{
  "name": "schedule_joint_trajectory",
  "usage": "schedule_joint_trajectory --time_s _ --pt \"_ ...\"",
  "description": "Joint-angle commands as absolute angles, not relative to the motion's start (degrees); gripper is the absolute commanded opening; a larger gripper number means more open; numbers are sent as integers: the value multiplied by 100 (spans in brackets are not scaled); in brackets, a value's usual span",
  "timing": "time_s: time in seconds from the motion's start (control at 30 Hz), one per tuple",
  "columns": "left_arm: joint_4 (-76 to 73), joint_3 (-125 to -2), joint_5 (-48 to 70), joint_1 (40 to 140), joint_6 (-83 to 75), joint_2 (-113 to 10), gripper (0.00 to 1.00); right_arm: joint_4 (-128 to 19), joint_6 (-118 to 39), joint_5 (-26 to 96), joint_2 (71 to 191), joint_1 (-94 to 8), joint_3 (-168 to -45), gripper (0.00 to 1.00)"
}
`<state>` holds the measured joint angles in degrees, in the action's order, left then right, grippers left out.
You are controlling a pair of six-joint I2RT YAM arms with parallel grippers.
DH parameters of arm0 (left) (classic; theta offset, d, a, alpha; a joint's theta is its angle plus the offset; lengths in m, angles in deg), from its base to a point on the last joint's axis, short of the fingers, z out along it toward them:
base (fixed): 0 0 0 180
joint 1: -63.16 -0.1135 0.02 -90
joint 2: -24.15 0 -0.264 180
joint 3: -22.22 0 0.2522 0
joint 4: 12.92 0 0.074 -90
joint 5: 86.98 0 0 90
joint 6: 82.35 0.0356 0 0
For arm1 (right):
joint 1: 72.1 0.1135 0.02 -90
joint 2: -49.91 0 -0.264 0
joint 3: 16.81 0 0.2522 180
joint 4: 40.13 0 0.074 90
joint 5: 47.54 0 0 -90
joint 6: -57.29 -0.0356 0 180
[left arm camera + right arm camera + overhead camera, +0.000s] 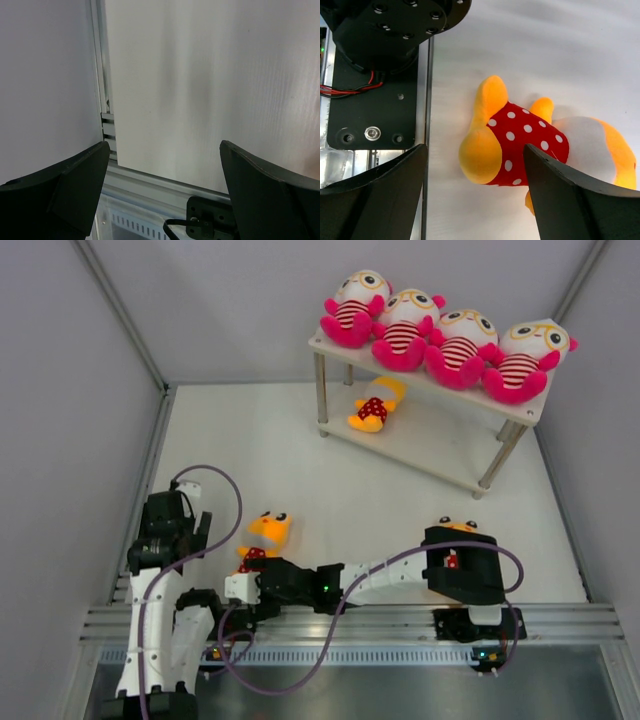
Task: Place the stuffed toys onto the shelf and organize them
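Four pink stuffed toys in striped shirts sit in a row on the top board of the shelf. A yellow-orange toy in red polka dots lies on the lower board. Another yellow-orange toy lies on the table near the left. My right gripper hovers open over its legs and red outfit, one finger on each side. A third yellow toy peeks out from behind the right arm. My left gripper stands open and empty over the table's near-left corner.
Grey walls close in the table on the left, right and back. An aluminium rail runs along the near edge, with the arm bases and purple cables on it. The right arm stretches leftward along this rail.
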<state>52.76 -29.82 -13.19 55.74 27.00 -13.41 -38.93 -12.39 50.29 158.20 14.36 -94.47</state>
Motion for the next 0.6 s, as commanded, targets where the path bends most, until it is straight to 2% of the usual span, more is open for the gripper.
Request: schedule_joint_trajectory --time_s 0.0,0.07,0.1,0.17,0.2,0.27,0.3,0.43,0.57 --pt "4927 -2933 -1430 5587 2593 -1346 98 -3728 -1127 5178 15757 1369 -9719 78" --pt "4918 -2950 -1403 5587 2584 -1364 98 -3746 -1135 5213 15888 1325 -9684 77" --pt "4901 -2951 -1395 5596 2593 -1347 98 -3807 -1170 5265 15950 1281 -9666 74" --pt "4901 -2959 -1368 5587 2593 -1312 98 -3904 -1231 5257 16090 1141 -9640 61" --pt "4892 -2951 -1333 5587 2619 -1303 98 -3921 -1275 5178 16100 1105 -9614 38" --pt "4892 -2951 -1315 5587 2637 -1337 98 -3904 -1206 4924 16004 1044 -9587 20" --pt "4875 -2942 -1315 5587 2637 -1346 98 -3922 -1066 4714 15934 1043 -9604 1" --pt "4857 -2977 -1254 5596 2637 -1390 98 -4202 -828 4729 15214 1008 -9544 0" --pt "4839 -2986 -1184 5587 2593 -1373 98 -4614 -547 4677 13671 370 -8825 0"
